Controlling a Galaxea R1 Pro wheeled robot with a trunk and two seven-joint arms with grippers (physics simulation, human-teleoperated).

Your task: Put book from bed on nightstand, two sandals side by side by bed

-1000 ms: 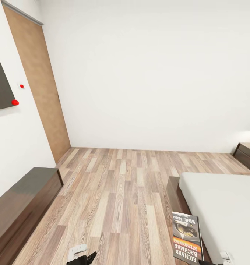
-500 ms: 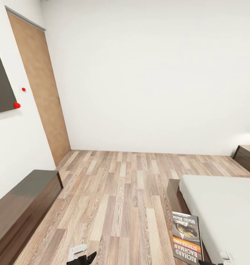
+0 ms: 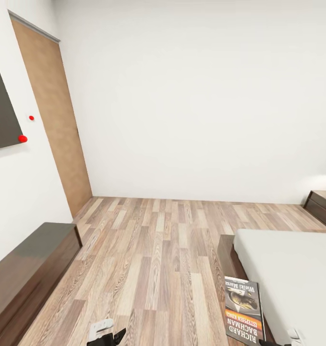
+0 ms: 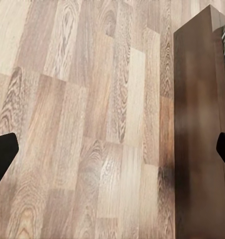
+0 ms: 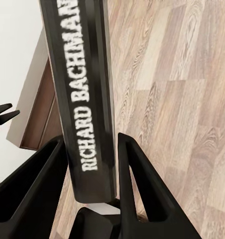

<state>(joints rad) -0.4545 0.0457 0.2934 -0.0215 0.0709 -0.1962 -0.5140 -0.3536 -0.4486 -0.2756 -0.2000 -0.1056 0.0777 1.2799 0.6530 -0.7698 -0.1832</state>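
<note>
At the lower right of the head view, the book [image 3: 244, 311] hung over the floor [image 3: 158, 259] just beside the corner of the bed [image 3: 287, 274], cover up. In the right wrist view the right gripper [image 5: 92, 149] was clenched on its spine, one finger on each side, the lettering running between them. In the left wrist view the left gripper [image 4: 112, 149] was released, its tips wide apart over bare planks beside the bed's dark frame. A nightstand [image 3: 322, 204] stood far off at the right edge, past the mattress. To finish well, I judge the robot should turn right, keep the grip firm on the thin spine, and lay the book flat on the cabinet's top before letting go. No sandals were visible.
</note>
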